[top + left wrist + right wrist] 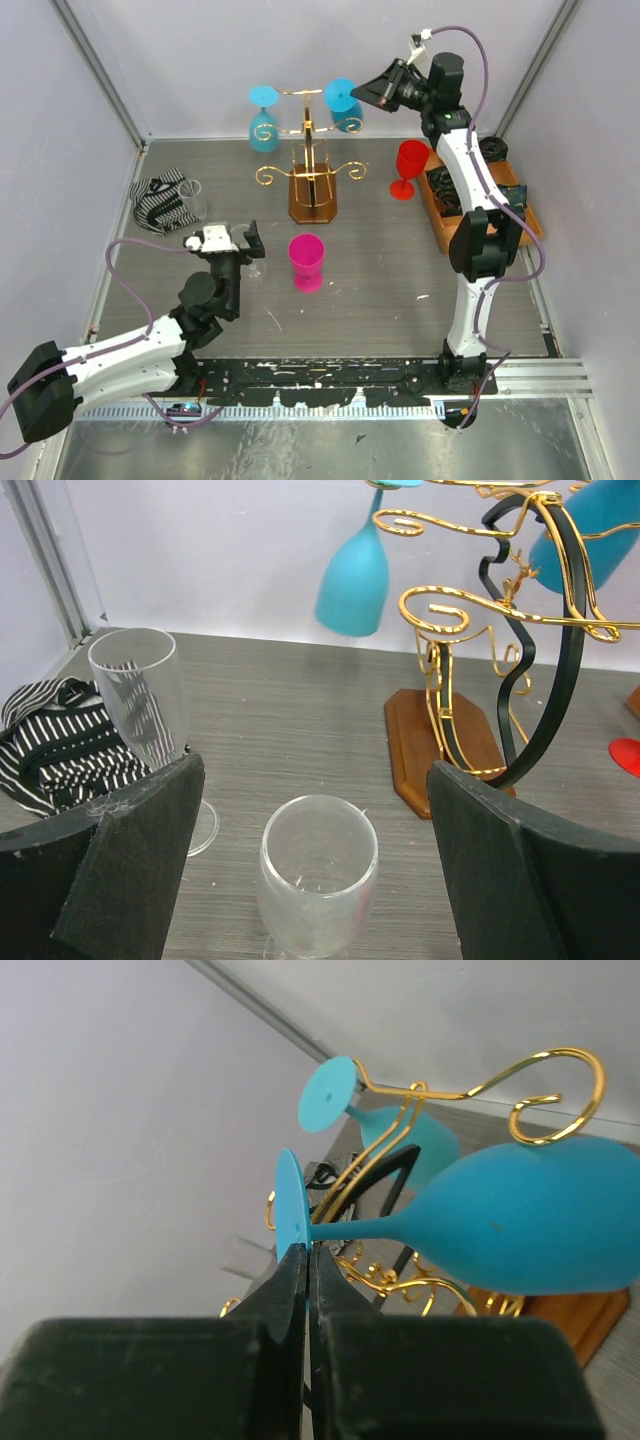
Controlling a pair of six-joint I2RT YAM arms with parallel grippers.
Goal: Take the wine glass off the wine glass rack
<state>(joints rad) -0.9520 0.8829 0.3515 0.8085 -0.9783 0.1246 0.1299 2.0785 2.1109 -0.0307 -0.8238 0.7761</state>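
Overhead, the wine glass rack point(312, 190) stands mid-desk point(400, 270) with two blue glasses hanging bowl-down from its upper scroll arms. The right claw point(362, 92) is raised to the right-hand wine glass point(346, 108). In the right wrist view its fingers are pressed to a thin slit, and the lower rim of the glass's foot point(290, 1200) appears pinched between them. The stem lies among the gold wires, so the glass is judged gripped but not yet drawn off. Sliding the foot clear of the arm and setting the glass down remain. The second blue glass point(264, 118) hangs untouched. The left claw point(243, 238) is spread wide and holds nothing, low over a clear glass point(318, 875) standing on the desk.
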